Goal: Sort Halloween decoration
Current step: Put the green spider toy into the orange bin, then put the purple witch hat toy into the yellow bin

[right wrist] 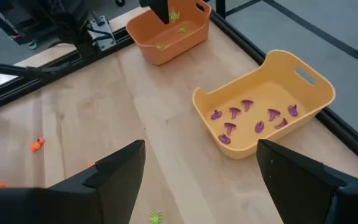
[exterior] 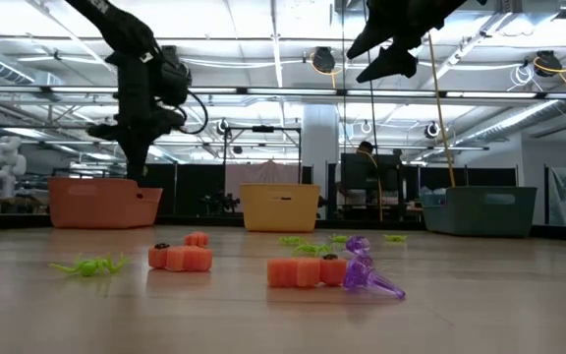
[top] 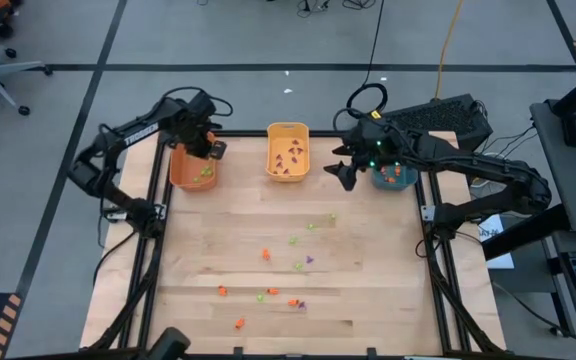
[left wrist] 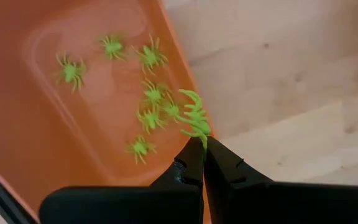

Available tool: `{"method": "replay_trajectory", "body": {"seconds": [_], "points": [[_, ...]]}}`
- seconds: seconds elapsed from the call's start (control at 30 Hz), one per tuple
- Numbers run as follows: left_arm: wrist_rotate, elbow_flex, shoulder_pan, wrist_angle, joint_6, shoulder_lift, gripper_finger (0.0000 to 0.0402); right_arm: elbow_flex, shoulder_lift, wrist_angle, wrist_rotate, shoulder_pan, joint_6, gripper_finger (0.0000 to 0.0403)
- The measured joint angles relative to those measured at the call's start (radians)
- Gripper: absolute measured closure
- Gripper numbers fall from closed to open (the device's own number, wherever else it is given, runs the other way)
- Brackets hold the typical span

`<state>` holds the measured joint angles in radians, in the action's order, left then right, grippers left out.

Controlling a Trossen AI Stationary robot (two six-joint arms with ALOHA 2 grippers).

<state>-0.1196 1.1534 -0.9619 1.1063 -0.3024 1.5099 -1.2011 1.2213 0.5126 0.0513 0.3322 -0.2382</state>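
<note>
Wooden table spread wide under both arms, with three bins in a row along its far edge.

Orange bin at the left end, holding a handful of light green spiders on its floor. Yellow bin in the middle, holding purple trinkets. Teal bin at the right end, with orange pieces visible inside.

Left gripper poised over the orange bin, fingers pinched tight on one green spider, dangling above the bin's right wall.

Right gripper raised between the yellow and teal bins, fingers spread partly apart, nothing between them.

Loose Halloween decoration scattered across the middle and near part of the table, well apart from the bins: orange pieces, a few green spiders, purple bits. In the low view, a green spider lying flat at the left, two orange clusters near the middle, a purple trinket touching the right-hand cluster.
</note>
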Motion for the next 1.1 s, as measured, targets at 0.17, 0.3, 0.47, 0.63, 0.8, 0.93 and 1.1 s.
{"method": "replay_trajectory", "body": {"seconds": [0.17, 0.3, 0.47, 0.63, 0.8, 0.93, 1.1], "points": [[0.019, 0.0, -0.032, -0.034, 0.005, 0.057, 0.0402, 0.0, 0.0, 0.002, -0.001, 0.002, -0.002, 0.0106], [0.024, 0.0, -0.059, -0.027, 0.022, 0.1, 0.0402, 0.0, 0.0, 0.022, 0.001, 0.002, -0.003, 0.0106], [0.051, 0.0, -0.087, -0.024, 0.037, 0.133, 0.0402, 0.0, 0.0, 0.05, 0.001, 0.002, -0.003, 0.0106], [0.061, 0.0, -0.101, -0.023, 0.023, 0.134, 0.0402, 0.0, 0.0, 0.048, 0.001, 0.002, -0.003, 0.0106], [0.061, 0.001, -0.1, 0.001, 0.02, 0.134, 0.0398, 0.0, 0.0, 0.035, 0.0, 0.002, 0.012, 0.0106], [0.063, 0.001, -0.101, 0.017, -0.003, 0.134, 0.0373, 0.0, 0.0, 0.035, -0.001, 0.002, 0.015, 0.0106], [0.063, 0.001, -0.1, 0.02, -0.032, 0.132, 0.0326, 0.0, 0.0, 0.036, -0.002, 0.002, -0.001, 0.0106]]}}
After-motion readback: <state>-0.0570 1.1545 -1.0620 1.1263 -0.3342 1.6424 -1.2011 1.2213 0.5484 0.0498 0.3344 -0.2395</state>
